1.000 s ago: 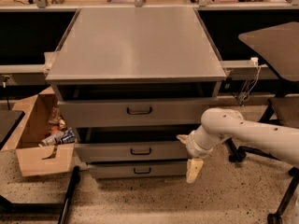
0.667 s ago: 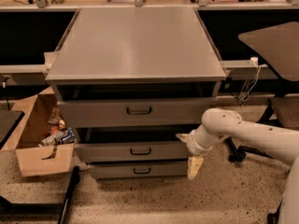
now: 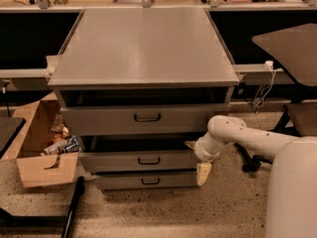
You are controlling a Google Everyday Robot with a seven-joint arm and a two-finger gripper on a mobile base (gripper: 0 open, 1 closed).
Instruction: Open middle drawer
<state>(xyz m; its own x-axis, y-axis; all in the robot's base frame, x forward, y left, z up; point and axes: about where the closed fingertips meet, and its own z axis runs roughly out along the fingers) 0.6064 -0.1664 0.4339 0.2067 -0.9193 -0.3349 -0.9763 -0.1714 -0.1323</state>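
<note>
Now your gripper (image 3: 197, 158) sits spread wide, clamping nothing, at the right end of the middle drawer (image 3: 114, 161), likely to hook its front outward

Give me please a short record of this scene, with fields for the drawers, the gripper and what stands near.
cabinet: grey, flat top, three stacked drawers
top drawer: pulled partly out
middle drawer: front a little forward of the one below; dark gap above it
handle: small dark bar at the middle drawer's centre, not held
bottom drawer: lowest, furthest in
gripper: at the right end of the middle drawer's front, away from the handle
arm: white, comes in from the right
box: open cardboard, on the floor left of the cabinet
</note>
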